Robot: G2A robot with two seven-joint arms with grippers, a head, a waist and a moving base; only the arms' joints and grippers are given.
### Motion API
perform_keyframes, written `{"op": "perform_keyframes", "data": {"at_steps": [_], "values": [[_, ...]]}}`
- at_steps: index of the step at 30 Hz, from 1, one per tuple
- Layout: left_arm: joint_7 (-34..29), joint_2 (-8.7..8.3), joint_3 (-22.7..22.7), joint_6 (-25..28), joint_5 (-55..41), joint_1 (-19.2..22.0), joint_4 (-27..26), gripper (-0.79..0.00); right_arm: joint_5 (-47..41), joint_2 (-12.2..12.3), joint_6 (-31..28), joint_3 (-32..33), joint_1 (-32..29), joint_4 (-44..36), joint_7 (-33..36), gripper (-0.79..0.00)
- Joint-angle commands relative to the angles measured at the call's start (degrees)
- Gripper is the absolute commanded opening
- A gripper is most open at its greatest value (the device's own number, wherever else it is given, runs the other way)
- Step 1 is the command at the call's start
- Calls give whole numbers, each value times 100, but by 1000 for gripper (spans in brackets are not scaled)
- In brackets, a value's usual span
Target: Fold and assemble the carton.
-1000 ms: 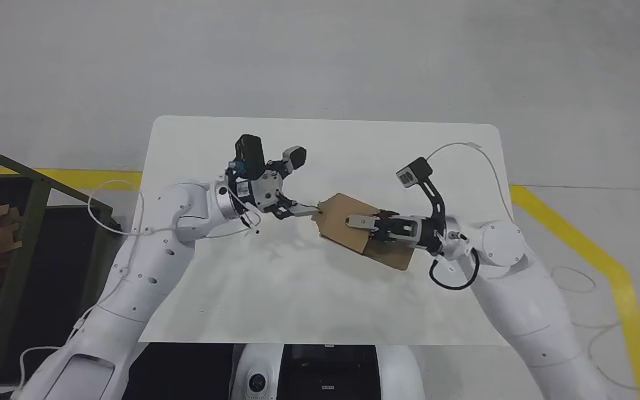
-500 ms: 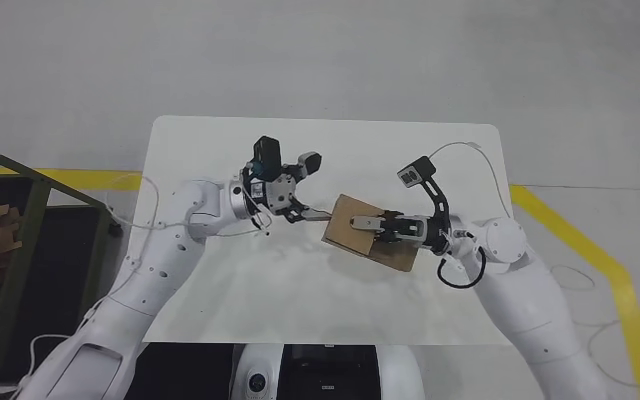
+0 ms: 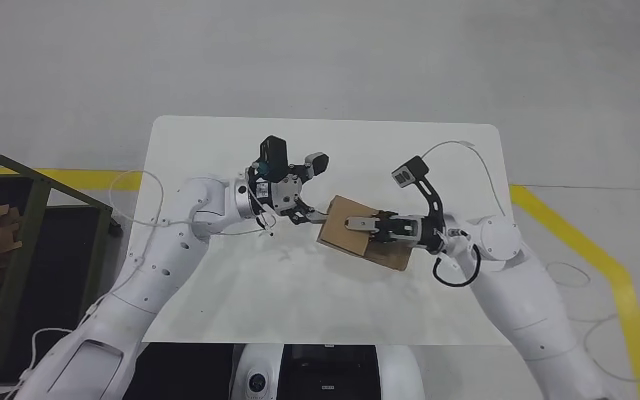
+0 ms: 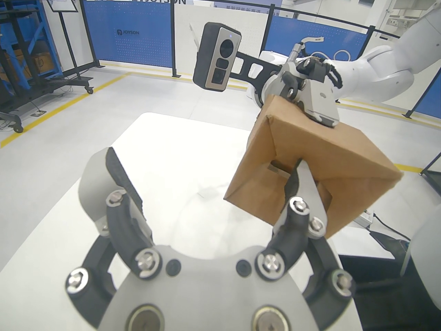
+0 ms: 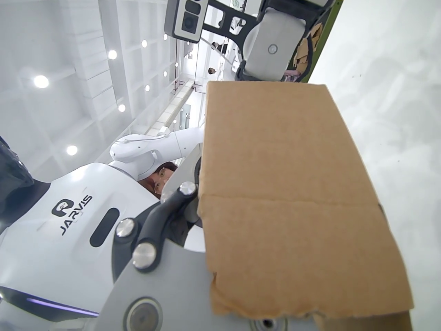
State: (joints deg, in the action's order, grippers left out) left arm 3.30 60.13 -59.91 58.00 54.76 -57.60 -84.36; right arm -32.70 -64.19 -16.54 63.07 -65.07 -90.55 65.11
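The right tool (image 3: 372,224) is clamping the upper wall of the brown carton (image 3: 362,237), holding it tilted over the desk (image 3: 200,150), slightly toward 3 o'clock from the middle. At the carton's 9 o'clock, the left tool (image 4: 206,160) is gaping wide, one finger (image 4: 305,187) poking the end flaps (image 4: 262,187). The cardboard is looking light, stiff across panels and easily creased, so gripping a panel edge and pressing flaps near their folds is likely suiting it best.
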Motion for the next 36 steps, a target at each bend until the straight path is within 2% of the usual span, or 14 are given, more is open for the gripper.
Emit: {"op": "perform_keyframes", "data": {"at_steps": [1, 5, 13, 20, 30, 36], "values": [[4, -7, 8, 0, -1, 8, -4, 0, 14, -2, -2, -4, 6, 7, -12, -785], [55, -30, -81, 0, -8, -5, 98, 0, 88, -3, 37, -6, 16, 46, -72, -785], [281, -131, -597, -13, 179, -289, 323, 0, 548, -51, 459, -290, 366, 518, -130, -785], [464, -255, -885, 0, 827, -549, 348, 0, 833, -150, 507, -673, 647, 1073, -254, -785], [720, -423, -641, 0, 1635, -605, 573, 0, 994, -294, -113, -1163, 929, 1840, 174, -785], [889, -483, -321, 0, 2032, -421, 786, 0, 1170, -423, -111, -1491, 1231, 2352, 189, -785]]}}
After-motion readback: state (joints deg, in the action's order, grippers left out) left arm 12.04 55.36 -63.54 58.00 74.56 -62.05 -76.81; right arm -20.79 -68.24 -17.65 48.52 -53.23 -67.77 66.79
